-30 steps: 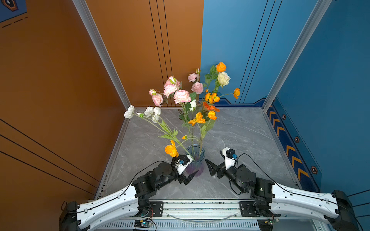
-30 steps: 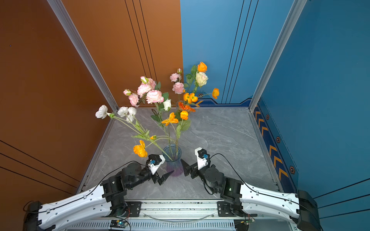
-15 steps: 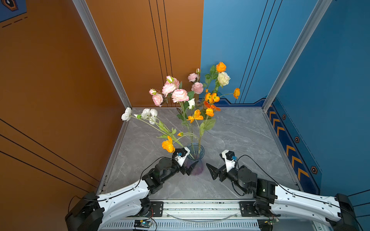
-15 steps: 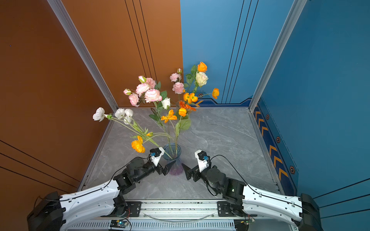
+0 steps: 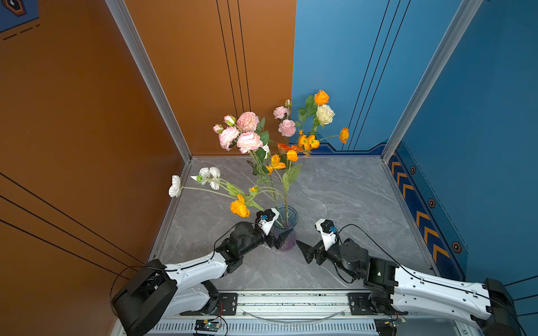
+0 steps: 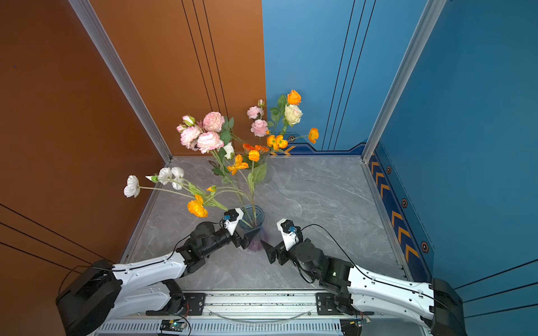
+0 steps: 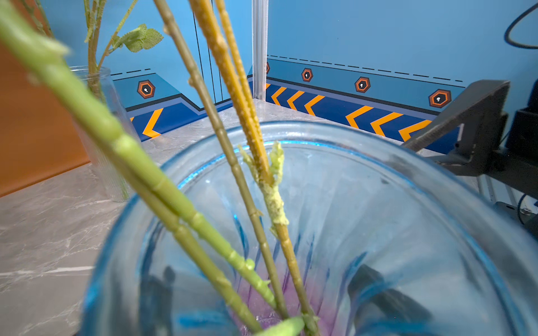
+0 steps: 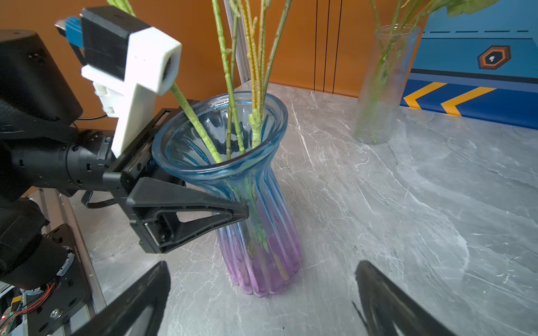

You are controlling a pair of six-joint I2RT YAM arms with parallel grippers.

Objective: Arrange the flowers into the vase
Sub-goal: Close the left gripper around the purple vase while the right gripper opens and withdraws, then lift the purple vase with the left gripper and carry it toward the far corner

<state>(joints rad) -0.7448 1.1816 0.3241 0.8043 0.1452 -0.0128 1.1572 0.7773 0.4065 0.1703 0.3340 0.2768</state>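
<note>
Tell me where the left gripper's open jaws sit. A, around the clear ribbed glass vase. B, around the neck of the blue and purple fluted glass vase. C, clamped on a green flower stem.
B: in the right wrist view the left gripper straddles the blue and purple vase, one finger crossing in front of its neck.

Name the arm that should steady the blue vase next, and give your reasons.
Left. The left end effector, open, has a finger on each side of the vase's neck. The right end effector, also open, sits apart from the vase, to its right.
</note>
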